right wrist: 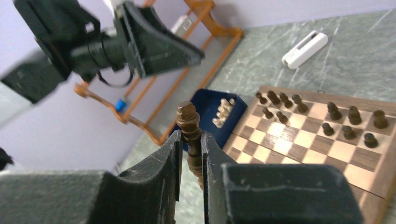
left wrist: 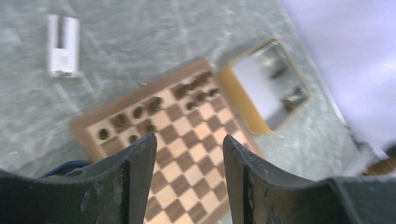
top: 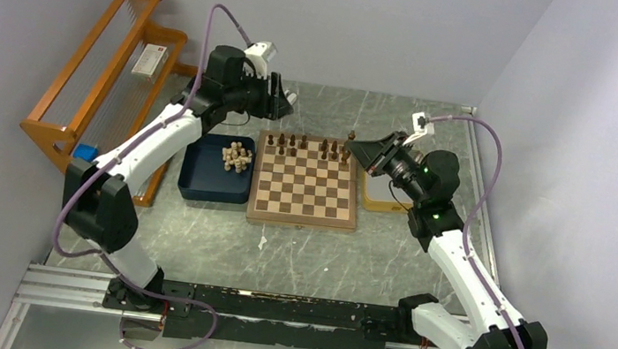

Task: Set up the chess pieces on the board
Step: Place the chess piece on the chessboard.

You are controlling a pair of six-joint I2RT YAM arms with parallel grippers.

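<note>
The board (top: 303, 196) lies mid-table, with several dark chess pieces (top: 324, 148) on its two far rows and the other squares bare. Cream chess pieces (top: 236, 158) are heaped in a dark blue tray (top: 202, 181) left of the board. My right gripper (right wrist: 190, 135) hovers over the board's far right corner, shut on a dark brown chess piece (right wrist: 189, 116) whose head sticks out past the fingertips. My left gripper (left wrist: 189, 140) hangs above the board's far left corner, open, with only the checks (left wrist: 187, 158) showing between its fingers.
A yellow tray (top: 380, 203) holding a few dark pieces sits against the board's right edge, partly under the right gripper. A small white block (right wrist: 306, 49) lies on the table behind the board. An orange wooden rack (top: 105, 69) stands along the left wall.
</note>
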